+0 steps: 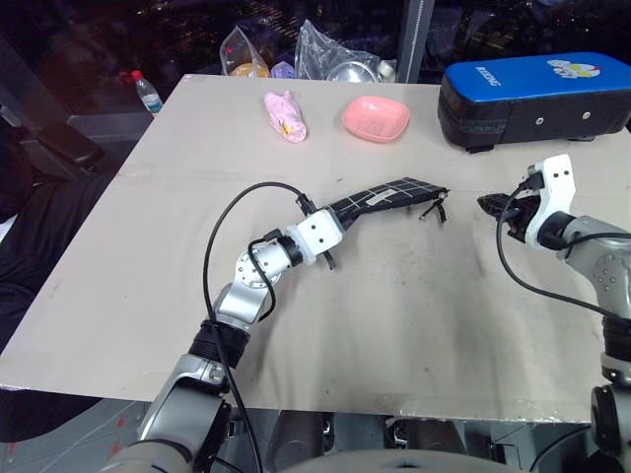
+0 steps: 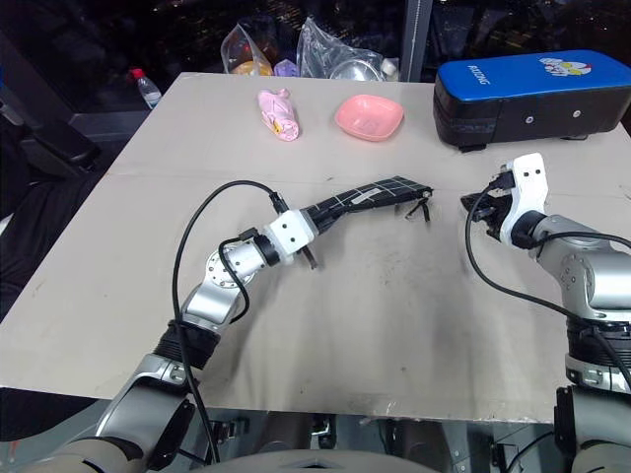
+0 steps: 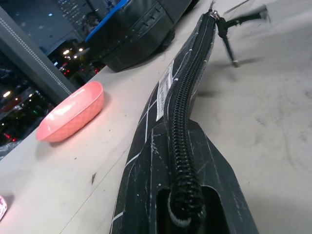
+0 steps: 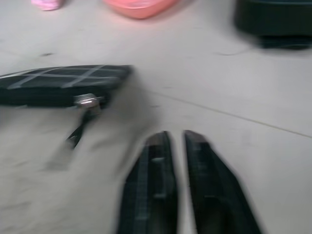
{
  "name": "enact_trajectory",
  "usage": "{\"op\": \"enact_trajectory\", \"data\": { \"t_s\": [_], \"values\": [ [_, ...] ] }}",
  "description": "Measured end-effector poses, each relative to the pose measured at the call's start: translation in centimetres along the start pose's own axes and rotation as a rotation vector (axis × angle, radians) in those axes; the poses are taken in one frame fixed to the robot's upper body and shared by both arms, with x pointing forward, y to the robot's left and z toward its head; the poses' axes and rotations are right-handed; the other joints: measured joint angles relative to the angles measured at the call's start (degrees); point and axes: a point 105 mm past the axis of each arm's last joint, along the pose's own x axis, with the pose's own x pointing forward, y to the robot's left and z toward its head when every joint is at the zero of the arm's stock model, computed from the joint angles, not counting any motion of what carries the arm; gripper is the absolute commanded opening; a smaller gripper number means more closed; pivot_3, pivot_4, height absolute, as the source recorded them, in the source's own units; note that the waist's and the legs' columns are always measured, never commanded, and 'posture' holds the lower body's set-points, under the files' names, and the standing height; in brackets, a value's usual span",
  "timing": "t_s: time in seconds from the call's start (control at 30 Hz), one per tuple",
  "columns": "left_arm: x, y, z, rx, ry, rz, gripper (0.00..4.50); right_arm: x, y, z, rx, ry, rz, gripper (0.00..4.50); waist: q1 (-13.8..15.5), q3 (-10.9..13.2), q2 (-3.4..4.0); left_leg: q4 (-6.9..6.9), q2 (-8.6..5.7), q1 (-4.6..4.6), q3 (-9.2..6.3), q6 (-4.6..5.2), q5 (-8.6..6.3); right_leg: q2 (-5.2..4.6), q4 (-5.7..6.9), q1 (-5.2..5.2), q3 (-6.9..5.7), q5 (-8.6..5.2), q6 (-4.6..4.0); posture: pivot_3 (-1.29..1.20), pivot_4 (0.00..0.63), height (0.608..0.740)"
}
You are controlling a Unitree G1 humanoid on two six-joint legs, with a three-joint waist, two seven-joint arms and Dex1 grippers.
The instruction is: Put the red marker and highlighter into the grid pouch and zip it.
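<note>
My left gripper [image 1: 342,214] is shut on the near end of the grid pouch [image 1: 386,195], a flat black pouch with thin white lines. It holds the pouch edge-up, slightly off the table. In the left wrist view the zipper [image 3: 184,112] runs shut along the top edge. The zipper pull [image 1: 434,209] dangles at the far end. My right gripper [image 1: 491,205] hovers to the right of the pouch, apart from it. Its fingers [image 4: 156,161] are slightly parted, with nothing between them. The red marker and the highlighter are out of view.
A big blue-and-black case [image 1: 537,94] lies at the back right. A pink bowl [image 1: 376,118] and a pink wrapped item [image 1: 285,115] sit at the back middle. Plastic bags [image 1: 335,54] and a bottle [image 1: 148,94] stand beyond the table's far edge.
</note>
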Motion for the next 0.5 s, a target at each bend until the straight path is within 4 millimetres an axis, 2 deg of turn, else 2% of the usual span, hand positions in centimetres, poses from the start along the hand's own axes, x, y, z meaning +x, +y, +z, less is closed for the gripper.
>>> {"op": "enact_trajectory", "data": {
  "t_s": [0.07, 0.17, 0.2, 0.27, 0.37, 0.47, 0.5],
  "values": [
    [-0.4, 0.0, -0.3, 0.001, 0.014, -0.017, 1.4, -0.1, 0.2, -0.6, -0.006, 0.013, 0.016, 2.73, 0.0, 0.0, 0.0, 0.0, 0.0, 0.0, 0.0, 0.0, 0.0, 0.0, -0.01, 0.0, 0.0, 0.0, 0.0, 0.0, 0.15, 0.688],
    [-1.7, 0.3, -1.4, 0.001, 0.056, -0.004, 3.0, -0.6, 0.4, -1.9, -0.046, 0.012, 0.053, 4.33, 0.0, 0.0, 0.0, -0.02, 0.0, 0.0, 0.0, 0.0, 0.0, 0.0, -0.04, 0.0, 0.0, 0.0, 0.0, 0.0, 0.15, 0.688],
    [-2.1, 0.5, -1.6, -0.003, 0.067, 0.011, 3.49, -0.7, 0.6, -2.2, -0.062, 0.007, 0.07, 4.5, 0.0, 0.0, 0.0, -0.02, 0.0, 0.0, 0.0, 0.0, 0.0, 0.0, -0.04, 0.0, 0.0, 0.0, 0.0, 0.0, 0.15, 0.688],
    [-3.2, 0.7, -2.0, -0.011, 0.086, 0.035, 4.45, -1.2, 1.0, -3.1, -0.106, 0.005, 0.115, 4.5, 0.0, 0.0, 0.0, -0.04, 0.0, 0.0, -0.01, 0.0, 0.0, 0.0, -0.05, 0.0, 0.0, 0.0, 0.01, 0.0, 0.15, 0.688],
    [-5.4, 0.4, -2.4, -0.054, 0.122, 0.051, 4.45, -2.1, 1.9, -4.8, -0.17, 0.04, 0.206, 4.5, -0.1, 0.0, 0.01, -0.05, 0.04, 0.01, 0.0, 0.0, 0.0, -0.01, -0.07, 0.0, 0.01, 0.0, 0.01, 0.0, 0.15, 0.688],
    [-7.4, -0.5, -3.1, -0.146, 0.172, 0.062, 4.45, -2.5, 2.1, -5.2, -0.213, 0.034, 0.236, 4.5, -0.2, 0.0, 0.0, -0.03, 0.07, 0.03, -0.01, -0.01, 0.0, 0.0, -0.04, 0.01, 0.0, -0.01, 0.0, 0.0, 0.15, 0.688],
    [-8.7, -1.0, -3.2, -0.219, 0.195, 0.084, 4.45, -2.7, 2.1, -5.3, -0.248, 0.018, 0.241, 4.5, -0.4, 0.0, 0.0, -0.02, 0.11, 0.04, -0.01, -0.01, 0.0, -0.01, -0.04, 0.02, 0.01, -0.01, 0.0, 0.0, 0.15, 0.688]
  ]
}}
